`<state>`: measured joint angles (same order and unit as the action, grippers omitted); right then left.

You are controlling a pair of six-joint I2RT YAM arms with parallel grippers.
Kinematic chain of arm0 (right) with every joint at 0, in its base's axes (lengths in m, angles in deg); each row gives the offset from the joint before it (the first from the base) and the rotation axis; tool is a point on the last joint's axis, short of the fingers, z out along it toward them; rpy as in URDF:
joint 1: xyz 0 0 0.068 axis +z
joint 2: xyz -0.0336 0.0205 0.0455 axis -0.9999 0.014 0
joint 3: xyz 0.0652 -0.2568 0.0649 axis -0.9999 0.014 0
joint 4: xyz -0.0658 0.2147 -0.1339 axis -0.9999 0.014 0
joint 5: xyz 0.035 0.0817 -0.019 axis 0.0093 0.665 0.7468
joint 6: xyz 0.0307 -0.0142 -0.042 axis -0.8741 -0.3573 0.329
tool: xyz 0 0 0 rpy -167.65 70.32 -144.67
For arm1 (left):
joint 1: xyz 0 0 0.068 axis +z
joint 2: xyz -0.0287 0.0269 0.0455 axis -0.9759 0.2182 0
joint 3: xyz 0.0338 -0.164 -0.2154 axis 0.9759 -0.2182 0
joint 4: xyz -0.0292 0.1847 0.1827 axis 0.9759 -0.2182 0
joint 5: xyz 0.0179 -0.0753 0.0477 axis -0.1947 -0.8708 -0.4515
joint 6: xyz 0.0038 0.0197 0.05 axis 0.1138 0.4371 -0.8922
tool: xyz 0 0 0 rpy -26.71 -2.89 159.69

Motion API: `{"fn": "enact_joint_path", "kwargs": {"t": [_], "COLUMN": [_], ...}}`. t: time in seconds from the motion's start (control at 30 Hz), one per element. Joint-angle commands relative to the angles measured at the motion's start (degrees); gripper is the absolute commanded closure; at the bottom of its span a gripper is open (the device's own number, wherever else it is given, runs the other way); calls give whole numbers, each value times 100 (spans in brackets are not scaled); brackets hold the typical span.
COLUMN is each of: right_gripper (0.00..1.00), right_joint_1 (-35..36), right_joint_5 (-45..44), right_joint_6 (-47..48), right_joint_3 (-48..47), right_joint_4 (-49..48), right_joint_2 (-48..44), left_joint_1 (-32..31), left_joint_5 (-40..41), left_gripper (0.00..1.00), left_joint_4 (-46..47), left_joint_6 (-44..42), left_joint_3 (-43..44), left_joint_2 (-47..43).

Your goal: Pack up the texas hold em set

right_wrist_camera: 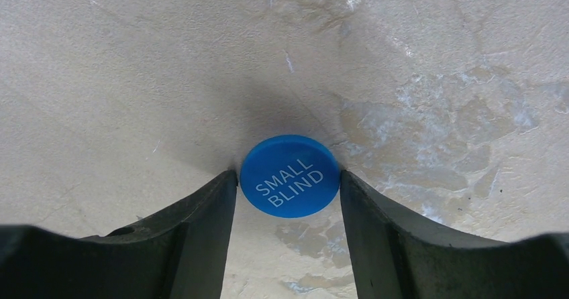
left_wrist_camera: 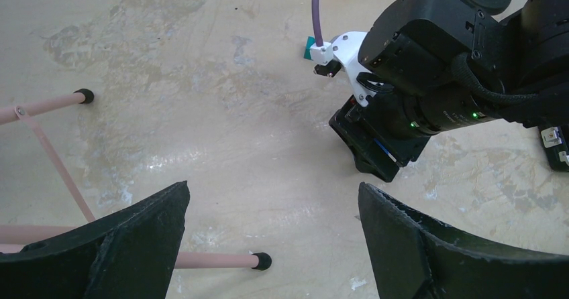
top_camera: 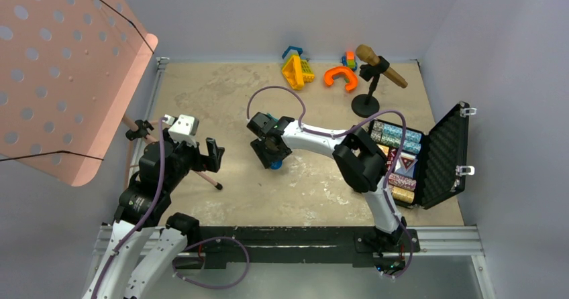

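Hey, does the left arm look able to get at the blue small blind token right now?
Probably not. The right gripper sits over the blue token on the table, its jaws pressed to both sides, so nothing is free to grasp. The left gripper is open but off to the side.

A blue token (top_camera: pixel 276 165) is seen at the right gripper's (top_camera: pixel 273 159) tips; the open black case (top_camera: pixel 443 155) is set well to its right

Blue token (right_wrist_camera: pixel 290 175), white lettering; black case (top_camera: pixel 445 153); chip rows (top_camera: pixel 396 137) seemingly teal-white striped.
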<state>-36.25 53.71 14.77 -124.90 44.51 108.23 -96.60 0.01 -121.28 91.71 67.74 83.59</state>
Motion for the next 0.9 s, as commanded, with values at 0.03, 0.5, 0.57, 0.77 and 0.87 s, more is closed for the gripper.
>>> {"fn": "enact_joint_path", "kwargs": {"t": [0.03, 0.5, 0.57, 0.77, 0.87], "right_gripper": [40, 67, 75, 92, 93], "right_joint_1": [49, 53, 49, 19, -101], "right_joint_5": [-68, 70, 113, -34, -139], "right_joint_6": [-47, -128, -124, -136, -117], "right_joint_3": [-192, -10, 10, 40, 138], "right_joint_4": [193, 145, 71, -33, 32], "right_joint_2": [51, -70, -199, -638, -924], "left_joint_1": [-4, -5, -5, -5, -5], "left_joint_5": [32, 24, 24, 40, 41], "left_gripper": [0, 0, 1, 0, 0], "left_joint_4": [118, 120, 116, 120, 123], "left_joint_6": [13, 19, 17, 22, 22], "left_joint_3": [38, 37, 38, 33, 37], "left_joint_2": [-10, -27, -34, -28, -32]}}
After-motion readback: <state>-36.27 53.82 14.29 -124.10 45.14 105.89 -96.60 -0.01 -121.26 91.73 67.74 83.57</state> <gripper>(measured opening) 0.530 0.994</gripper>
